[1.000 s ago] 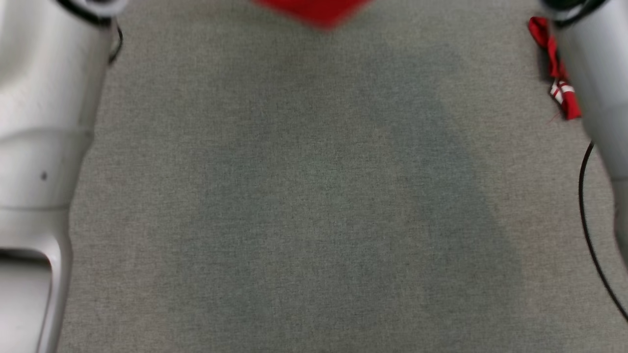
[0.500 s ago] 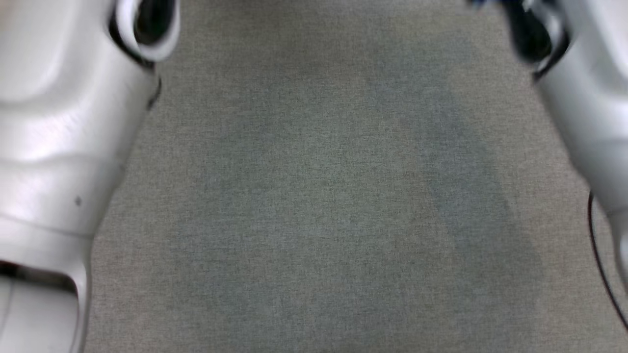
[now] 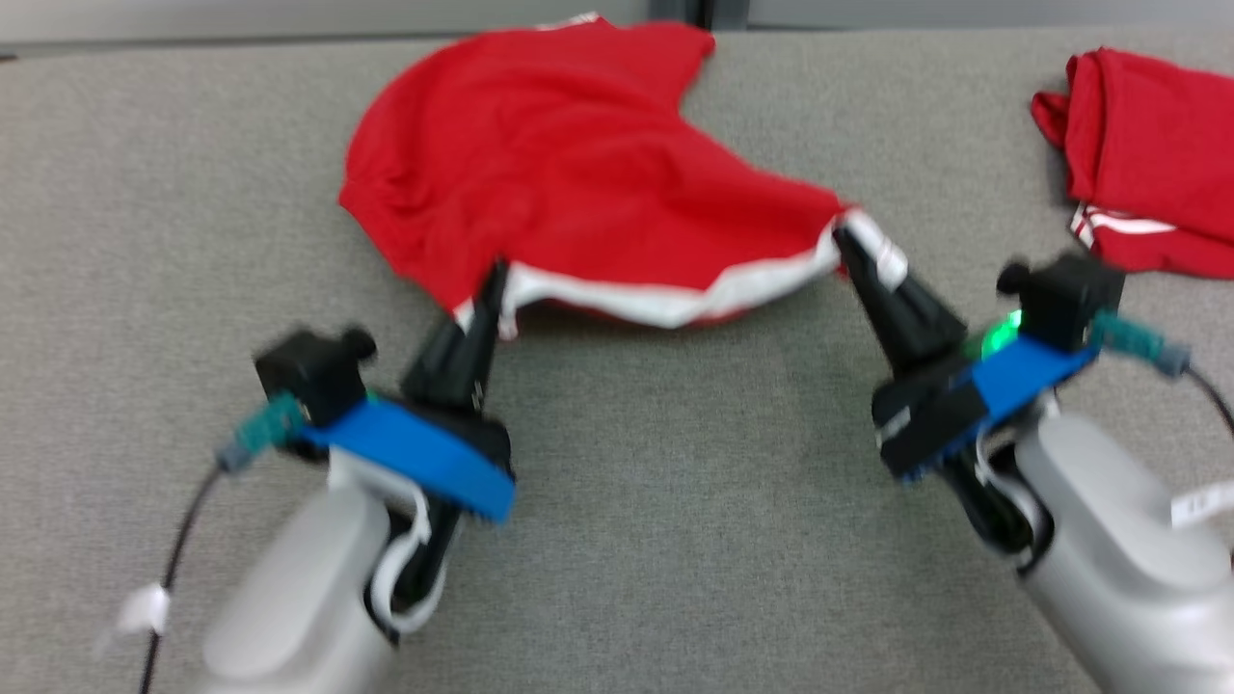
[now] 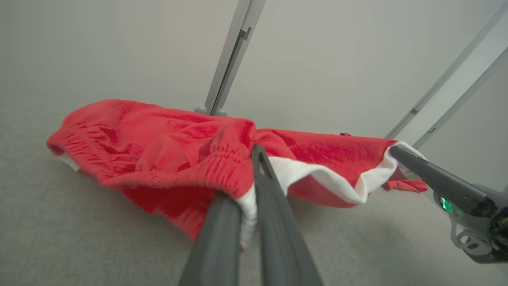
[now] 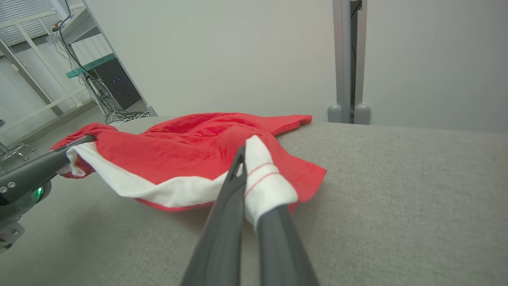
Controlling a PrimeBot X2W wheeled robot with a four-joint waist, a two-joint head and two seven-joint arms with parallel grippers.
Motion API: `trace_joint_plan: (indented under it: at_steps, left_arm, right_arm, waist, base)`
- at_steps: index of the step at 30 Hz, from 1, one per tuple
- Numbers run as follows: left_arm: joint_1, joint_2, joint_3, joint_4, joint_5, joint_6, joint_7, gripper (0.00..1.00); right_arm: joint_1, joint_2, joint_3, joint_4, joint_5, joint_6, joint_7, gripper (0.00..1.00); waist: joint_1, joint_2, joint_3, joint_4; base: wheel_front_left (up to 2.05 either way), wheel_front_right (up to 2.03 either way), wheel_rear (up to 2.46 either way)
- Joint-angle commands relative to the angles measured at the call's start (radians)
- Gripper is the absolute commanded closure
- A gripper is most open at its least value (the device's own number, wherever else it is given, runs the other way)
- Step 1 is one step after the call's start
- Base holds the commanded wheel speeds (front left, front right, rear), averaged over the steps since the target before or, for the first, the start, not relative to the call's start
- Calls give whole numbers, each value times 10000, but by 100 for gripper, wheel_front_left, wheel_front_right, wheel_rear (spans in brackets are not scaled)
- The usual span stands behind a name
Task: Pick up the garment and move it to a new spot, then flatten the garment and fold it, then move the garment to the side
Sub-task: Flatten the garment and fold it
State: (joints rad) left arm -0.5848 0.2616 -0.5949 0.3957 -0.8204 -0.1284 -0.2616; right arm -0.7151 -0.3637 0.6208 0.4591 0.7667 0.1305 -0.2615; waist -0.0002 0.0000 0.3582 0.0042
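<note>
1. Grey woven fabric covers the desk [image 3: 675, 501], and its near half lies bare, which I judge is room enough to spread and fold.
2. Just beyond that bare stretch, the left fingers [image 3: 461, 349] are pressed together on the white-edged hem of the garment [image 3: 578, 164] at its near left corner. The left wrist view shows white cloth pinched between them.
3. Level with them, toward the desk's right side, the right fingers [image 3: 892, 299] are clamped on the hem's other corner. A white band with thin red lines wraps around one finger.
4. Between the two grips the hem sags in a shallow curve, lifted off the desk. The rest of the red garment trails rumpled toward the middle of the far edge and rests on the surface there.
5. At the far right corner a second red garment [image 3: 1147, 154] lies bunched or roughly folded, well apart.
6. As I read it, the pick-up is made, with both corners held, and the move to a new spot looks in progress. Flattening, folding and setting the garment aside are all left to do.
</note>
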Motion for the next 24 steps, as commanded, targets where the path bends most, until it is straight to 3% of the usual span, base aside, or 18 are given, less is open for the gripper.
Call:
trace_joint_plan:
  at_steps: [1,9,15,24]
  left_arm:
    - [874,-10,-146,-257,240,35,-39,100]
    - [3521,273,-744,-1268,520,182,-40,100]
    - [4866,676,-1064,-2029,448,445,86,100]
    - [5156,816,-1041,-2585,415,648,97,100]
  right_arm:
    - [1005,-303,80,-410,-98,4,-44,100]
    - [4048,-836,-319,-1771,78,4,-45,100]
    - [6244,-730,-871,-2714,-60,5,-46,100]
    - [7027,-573,-1765,-3296,-415,4,-41,100]
  waist:
    - [2,0,-389,-13]
    - [2,0,-1469,116]
    - [2,0,-1966,243]
    - [2,0,-2105,232]
  base:
    - [0,0,0]
    - [0,0,0]
    - [0,0,0]
    - [0,0,0]
